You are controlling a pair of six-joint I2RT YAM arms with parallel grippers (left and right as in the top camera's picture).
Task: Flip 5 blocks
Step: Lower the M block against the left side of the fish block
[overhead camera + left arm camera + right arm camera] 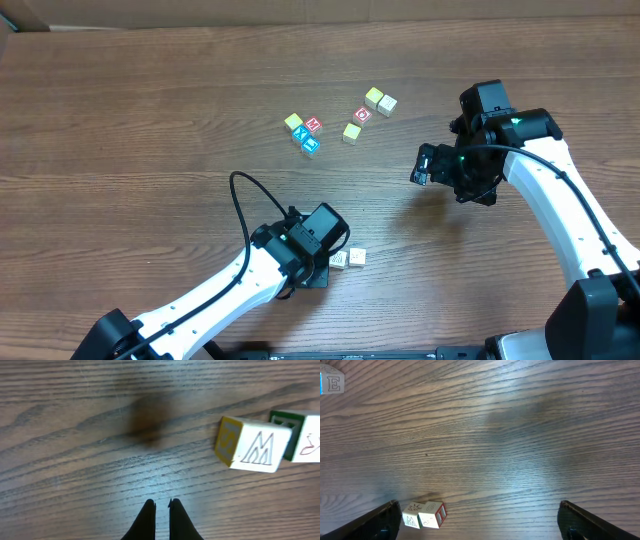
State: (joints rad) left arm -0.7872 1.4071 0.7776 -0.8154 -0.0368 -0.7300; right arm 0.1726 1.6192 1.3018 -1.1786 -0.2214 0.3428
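**Lower left, overhead view**
- My left gripper [161, 505]: fingers pressed together with nothing between them, tips pointing up the frame in the left wrist view, over bare table [120, 110]. The pale blocks are apart from it, off to the right.

**Just right of my left wrist**
- Pale pair [347, 258]: two cream cubes touching side by side. The pair's long axis runs nearly level across the overhead frame.
- M block [257, 445], the pair's left member: its M face points at the wrist camera with the letter upright in the frame, and its yellow-edged side points left.
- Green-edged block [300, 440]: touches the M block's right side and is cut off by the frame edge.
- In the right wrist view the same pair sits at the lower left, just beside my left-hand finger.

**Upper centre, overhead view**
- First cluster [304, 133]: a yellow cube, a red cube and two blue cubes, close-packed.
- Second cluster [368, 112]: a yellow-green cube, a red cube, a yellow cube and a cream cube. Its long axis rises to the upper right.
- E block [332, 383]: upper left corner of the right wrist view, with the letter upright.

**Right**
- My right gripper [479, 506]: fingers spread wide and holding nothing, well apart from every block.
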